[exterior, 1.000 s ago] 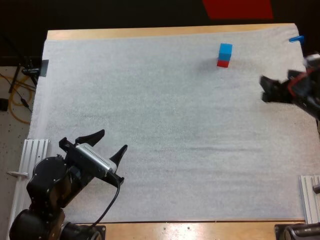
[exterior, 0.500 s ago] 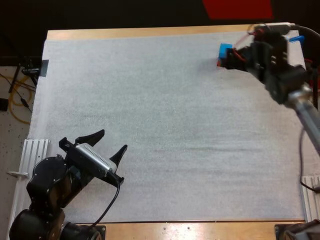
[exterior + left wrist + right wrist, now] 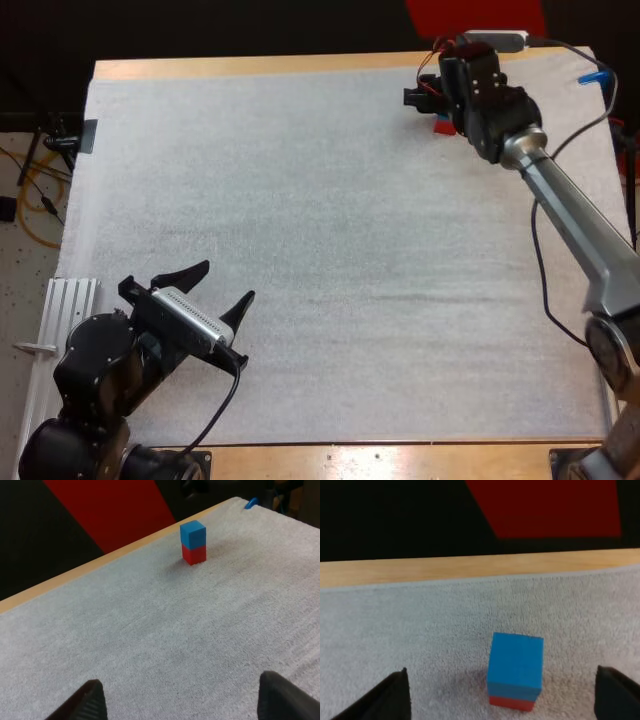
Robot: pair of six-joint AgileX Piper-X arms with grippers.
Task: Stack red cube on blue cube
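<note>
The blue cube (image 3: pixel 193 532) sits on top of the red cube (image 3: pixel 194 554), near the mat's far right corner. In the right wrist view the blue cube (image 3: pixel 515 665) stands just ahead, between the spread fingers, with a sliver of the red cube (image 3: pixel 512 703) under it. My right gripper (image 3: pixel 432 100) hangs over the stack, open and clear of it, leaving a bit of the red cube (image 3: pixel 441 126) in sight from above. My left gripper (image 3: pixel 228 280) rests open near the front left of the mat, holding nothing, and the left gripper (image 3: pixel 185 705) points toward the distant stack.
The white mat (image 3: pixel 300 220) covers the wooden table (image 3: pixel 250 66). The stack stands close to the table's far edge. A metal rail (image 3: pixel 62 300) lies at the mat's left side, beside my left arm.
My right arm has swung from the mat's right edge to the far right corner and now hangs over the stack. The left arm and the cubes have not moved.
</note>
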